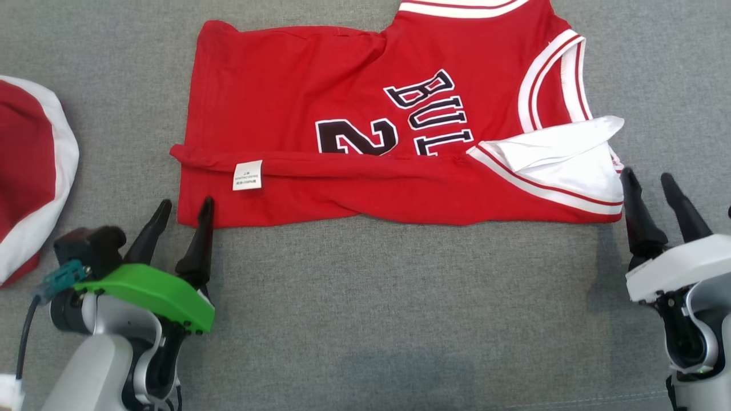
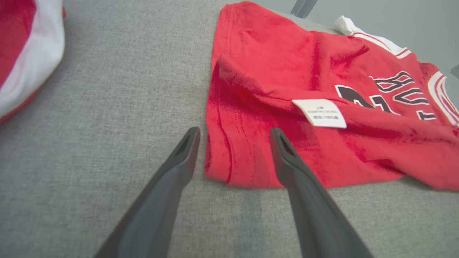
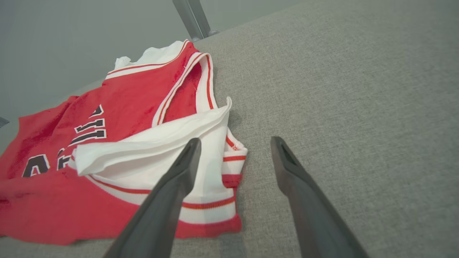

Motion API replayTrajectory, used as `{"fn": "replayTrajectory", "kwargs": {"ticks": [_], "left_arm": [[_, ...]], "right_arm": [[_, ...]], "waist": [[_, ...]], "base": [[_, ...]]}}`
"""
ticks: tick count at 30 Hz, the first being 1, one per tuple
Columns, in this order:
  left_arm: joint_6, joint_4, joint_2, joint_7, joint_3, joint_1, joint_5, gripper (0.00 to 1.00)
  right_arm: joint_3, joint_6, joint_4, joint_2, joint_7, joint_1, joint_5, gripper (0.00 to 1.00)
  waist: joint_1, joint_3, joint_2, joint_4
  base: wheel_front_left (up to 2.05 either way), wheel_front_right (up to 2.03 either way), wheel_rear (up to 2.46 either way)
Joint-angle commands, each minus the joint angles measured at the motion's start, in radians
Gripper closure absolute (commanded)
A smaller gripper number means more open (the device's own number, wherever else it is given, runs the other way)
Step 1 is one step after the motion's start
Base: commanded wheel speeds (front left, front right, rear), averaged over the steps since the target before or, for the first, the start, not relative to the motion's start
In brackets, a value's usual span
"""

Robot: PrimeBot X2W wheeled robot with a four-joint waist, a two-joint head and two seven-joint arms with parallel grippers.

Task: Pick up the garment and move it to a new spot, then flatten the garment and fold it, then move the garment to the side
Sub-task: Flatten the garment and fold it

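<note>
The garment [image 1: 320, 85], a red jersey folded lengthwise with its near edge turned up over the front, lies across the middle of the grey fabric worktop [image 1: 400, 297], reaching its far edge. A white label [image 1: 247, 174] shows near the garment's left end. The left gripper [image 1: 184, 205] has its fingers [image 2: 172, 179] spread, straddling the near left corner and grasping nothing. The right gripper [image 1: 647, 176] is likewise released just beside the near right corner; whether it touches the white trim is hard to tell. Another red-and-white cloth [image 1: 28, 171] lies at the left edge.

The garment [image 1: 354, 114] lies on the surface [image 1: 400, 297] — left gripper [image 1: 187, 201] at its near-left corner, right gripper [image 1: 646, 173] at near-right.
</note>
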Motion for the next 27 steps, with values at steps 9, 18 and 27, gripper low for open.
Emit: {"fn": "replayTrajectory", "kwargs": {"ticks": [9, 18, 27], "left_arm": [[0.004, -0.035, -0.006, 0.061, 0.024, 0.078, -0.107, 0.00], [-0.023, 0.054, 0.000, 0.128, 0.004, 0.001, -0.135, 0.00], [-0.093, 0.062, -0.025, 0.189, -0.026, 0.027, -0.209, 1.00]], "right_arm": [[0.020, 0.000, 0.024, 0.024, 0.018, 0.045, 0.008, 0.00], [0.053, 0.000, 0.106, 0.021, 0.061, -0.001, 0.034, 0.00], [0.089, 0.000, 0.146, -0.009, 0.185, -0.030, 0.192, 1.00]], "waist": [[0.0000, 0.035, -0.0001, 0.022], [0.0000, 0.044, -0.0001, 0.025], [0.0000, 0.027, -0.0001, 0.023]], "base": [[0.00, 0.00, 0.00], [0.00, 0.00, 0.00], [0.00, 0.00, 0.00]]}}
